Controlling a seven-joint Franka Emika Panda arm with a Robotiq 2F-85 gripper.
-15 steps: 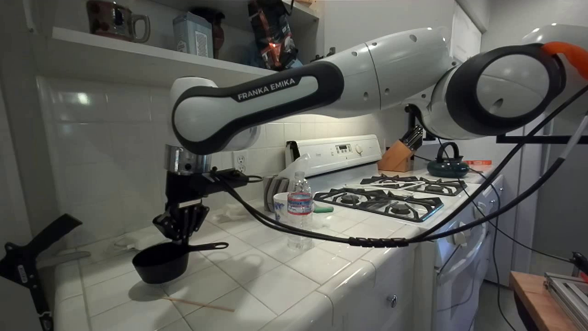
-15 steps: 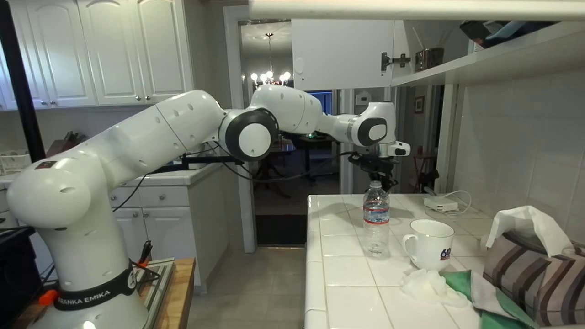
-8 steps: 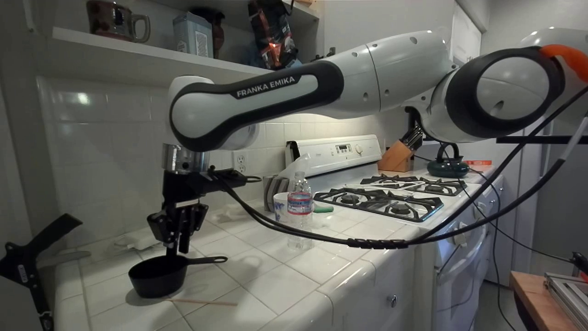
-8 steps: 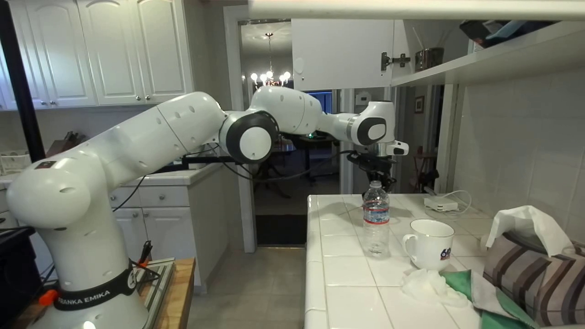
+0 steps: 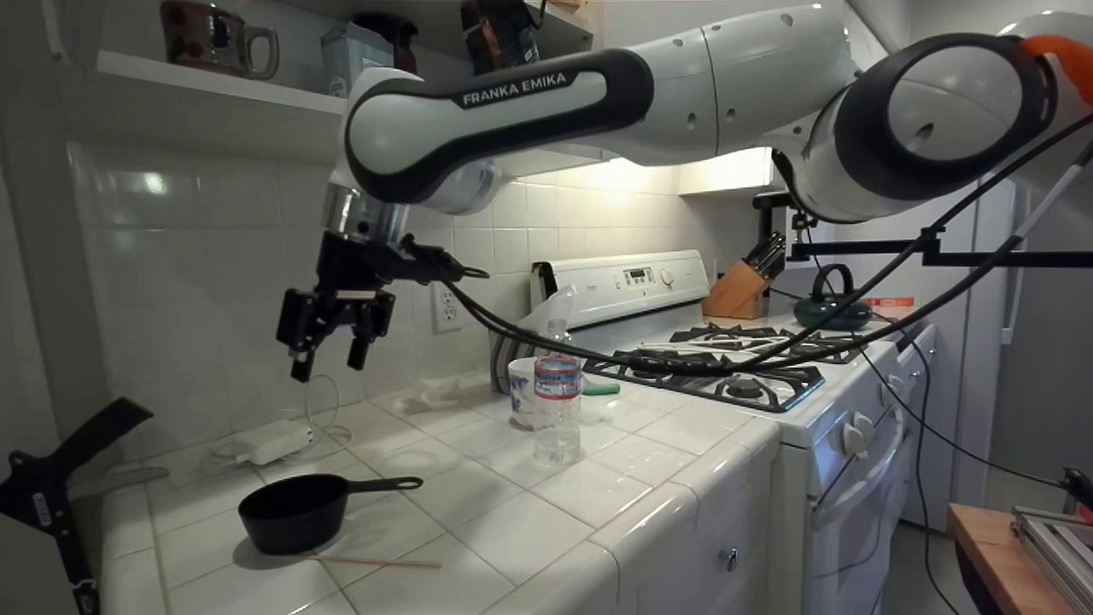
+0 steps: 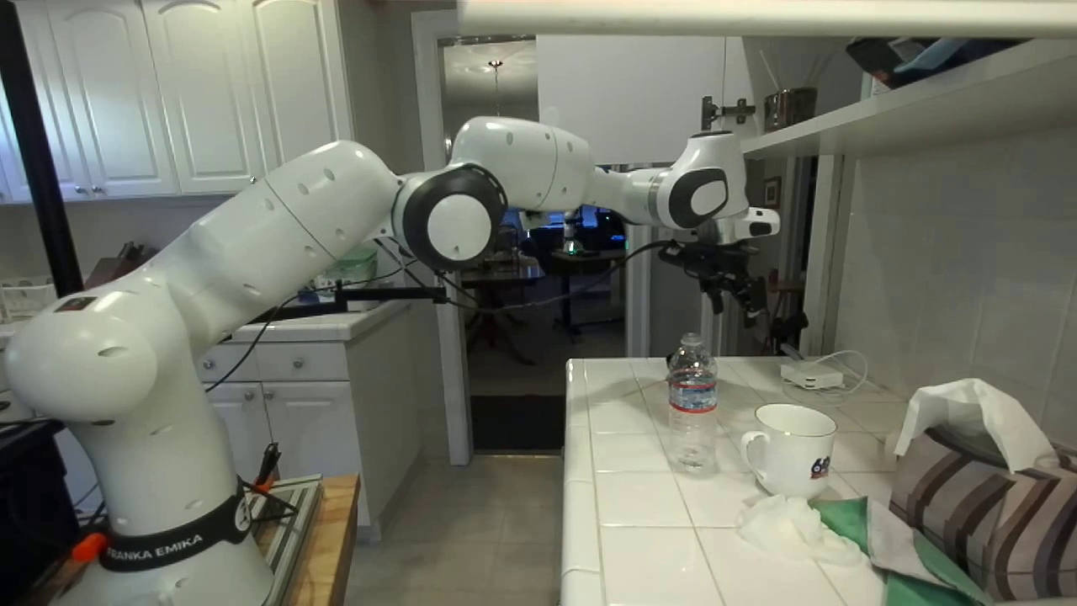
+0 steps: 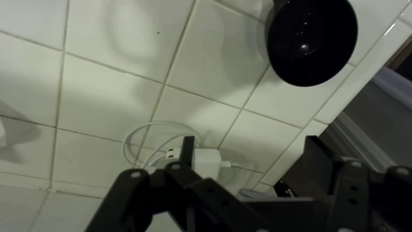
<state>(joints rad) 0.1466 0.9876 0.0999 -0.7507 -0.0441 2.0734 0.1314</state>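
Observation:
A small black pan (image 5: 295, 517) sits upright on the white tiled counter, its handle pointing toward the stove side. In the wrist view the pan (image 7: 309, 45) shows from above at the upper right, and its inside looks dark. My gripper (image 5: 329, 367) hangs above and behind the pan, clear of it, tilted and with nothing between its spread fingers. In the wrist view, a white power adapter (image 7: 207, 161) with a coiled cable lies on the counter below, partly covered by one finger (image 7: 187, 149). In an exterior view the pan is mostly hidden behind the bottle (image 6: 693, 421).
A thin wooden stick (image 5: 376, 561) lies in front of the pan. Along the counter stand a white mug (image 6: 791, 450), crumpled tissue (image 6: 791, 530) and a striped tissue box (image 6: 984, 513). The gas stove (image 5: 709, 367) adjoins the counter. A shelf (image 5: 213, 96) overhangs the wall side.
The pan, held slightly above the counter a second ago, came down onto it. My gripper then opened, let go of it, and rose away toward the wall, tilting.

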